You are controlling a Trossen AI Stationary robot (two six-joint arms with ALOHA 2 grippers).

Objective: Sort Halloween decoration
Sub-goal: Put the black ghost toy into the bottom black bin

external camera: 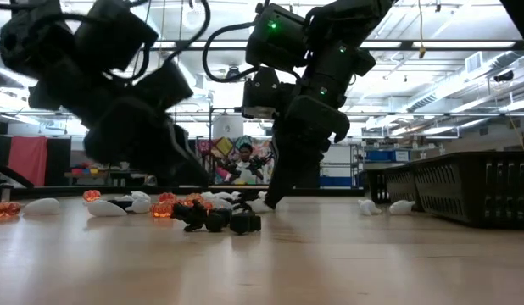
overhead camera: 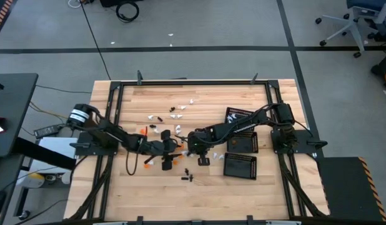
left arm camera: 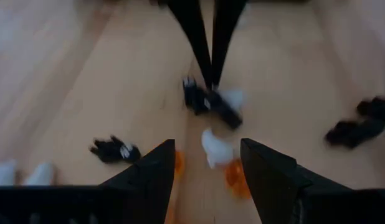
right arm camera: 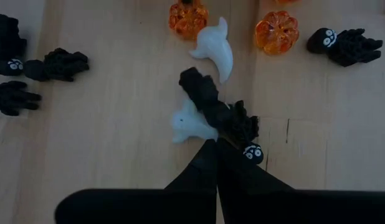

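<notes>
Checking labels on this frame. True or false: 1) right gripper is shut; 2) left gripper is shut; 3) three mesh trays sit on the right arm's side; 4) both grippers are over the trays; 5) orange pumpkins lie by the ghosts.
1) True: the right gripper is shut, tips at a black trinket beside a white ghost.
2) False: the left gripper is open.
3) True: three trays.
4) False: both work mid-table among the trinkets.
5) True: pumpkins lie near a ghost.
</notes>
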